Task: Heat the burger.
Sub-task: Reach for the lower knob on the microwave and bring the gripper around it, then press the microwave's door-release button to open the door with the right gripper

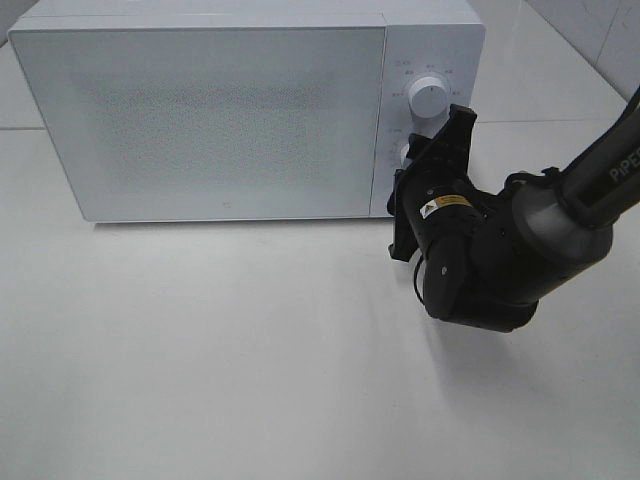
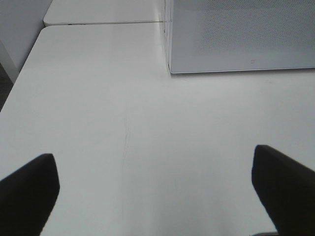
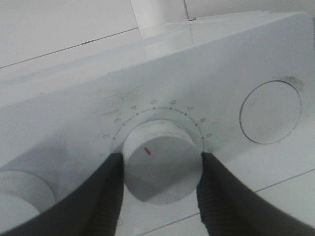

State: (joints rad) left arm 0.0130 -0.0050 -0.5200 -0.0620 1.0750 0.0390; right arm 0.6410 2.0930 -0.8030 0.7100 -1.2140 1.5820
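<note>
The right claw (image 3: pixel 160 162) is closed about halfway, gripping the microwave's timer dial (image 3: pixel 162 172). One dark finger (image 3: pixel 106 196) presses on each side of the round white dial, which fills the gap between them. On the dial's face, between the fingers, a short red mark (image 3: pixel 146 150) points toward the low numbers of the scale printed in an arc around it. The readable numbers run from 2 to 9.

Further along the control panel (image 3: pixel 221 83), a flat round disc (image 3: pixel 270 113) sits to one side of the claw. The edge of a second knob (image 3: pixel 15 196) shows on the other side.

From the high camera, the right claw (image 1: pixel 420 150) meets the panel from the front. Its arm (image 1: pixel 560 200) trails away to the right over the counter (image 1: pixel 250 380). The second knob (image 1: pixel 428 97) stands just above the claw. The microwave (image 1: pixel 230 120) door stretches to the left of the claw, shut, and its speckled front shows nothing of the inside. The burger appears in none of the views, so where it lies cannot be told.

The left claw (image 2: pixel 157 191) stands wide and holds nothing, with its dark fingers (image 2: pixel 29 187) well apart above the counter. A lower corner of the microwave sits ahead of it and off to one side.
</note>
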